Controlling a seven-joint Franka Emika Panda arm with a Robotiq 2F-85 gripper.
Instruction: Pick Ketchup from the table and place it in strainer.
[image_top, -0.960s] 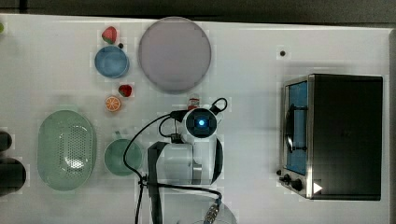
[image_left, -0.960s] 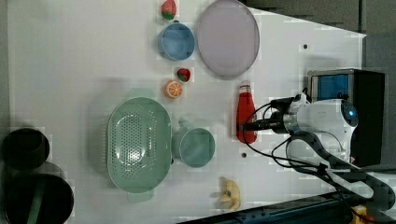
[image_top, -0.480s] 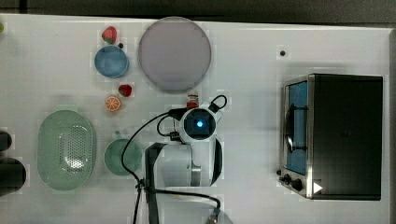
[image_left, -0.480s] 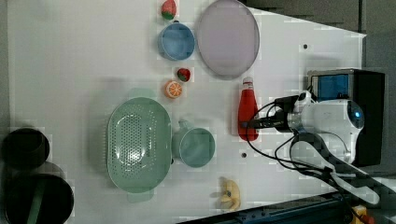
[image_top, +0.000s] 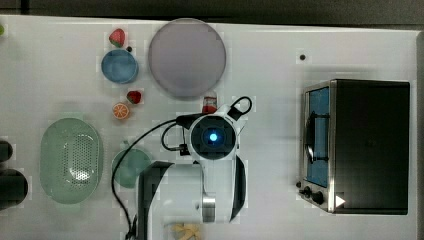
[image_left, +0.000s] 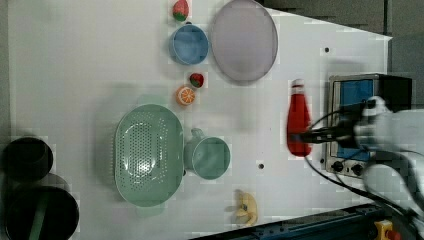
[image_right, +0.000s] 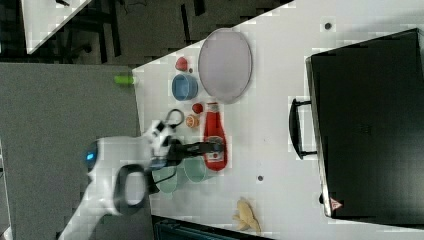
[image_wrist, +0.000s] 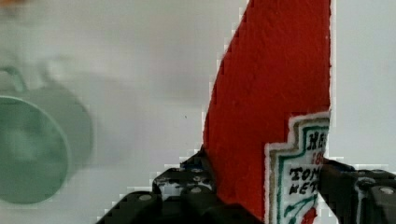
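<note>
Plainly pinched the ketchup (image_left: 299, 112) low on its body, across the label. Set the gripper (image_left: 299, 136) there with one finger pressed to each side of the red bottle, as seen close up in the wrist view (image_wrist: 266, 172). Gripped low, by my judgement, to leave the neck and pale cap free and keep the bottle from swinging on the way over. Kept the cap end pointing toward the plate (image_top: 186, 57), just peeking past the wrist in the top view (image_top: 209, 102). Looked raised off the table (image_top: 270, 55), though could not tell for certain.

Lay well apart from the strainer (image_top: 44, 160), off toward the top view's upper edge. Stood the cup (image_top: 131, 167) between the two, just beside the strainer's rim. Called, I would judge, for a carry high enough to clear that cup. Offered a wide oval target, open and empty, so a loose drop should do.

Sat the orange slice (image_top: 120, 110) and a strawberry (image_top: 133, 96) near the path's far side, beyond them the bowl (image_top: 120, 66). Left the oven (image_top: 370, 145) on the opposite side, out of the way of the move.
</note>
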